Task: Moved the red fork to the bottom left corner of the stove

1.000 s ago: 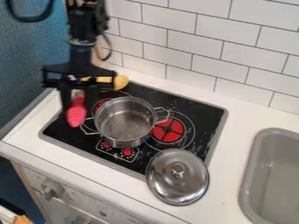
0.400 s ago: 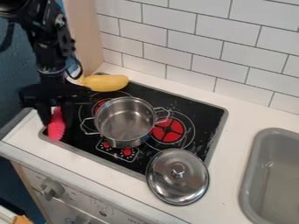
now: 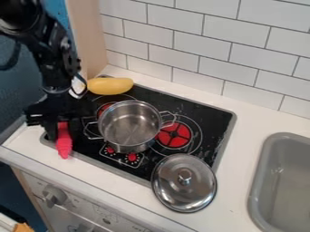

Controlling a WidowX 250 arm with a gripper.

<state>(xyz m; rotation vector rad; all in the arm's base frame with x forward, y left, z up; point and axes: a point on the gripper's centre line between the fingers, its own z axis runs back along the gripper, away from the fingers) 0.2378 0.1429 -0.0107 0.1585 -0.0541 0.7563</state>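
Note:
The black gripper [image 3: 63, 131] hangs low over the left front corner of the black stove top [image 3: 89, 151]. Between its two fingers is the red fork [image 3: 63, 142], held with its lower end pointing toward the front edge of the stove. That end overlaps the grey rim near the bottom left corner; whether it touches the surface I cannot tell. The fork's upper part is hidden among the gripper's parts.
A steel pot [image 3: 129, 127] stands just right of the gripper. Its lid [image 3: 184, 183] lies at the stove's front right. A yellow object [image 3: 109, 85] rests at the back left, and a grey sink [image 3: 281, 181] is at the right.
The gripper has moved left and down toward the stove's front left corner, carrying the red fork. The yellow object, earlier partly covered by the gripper, is now in fuller view.

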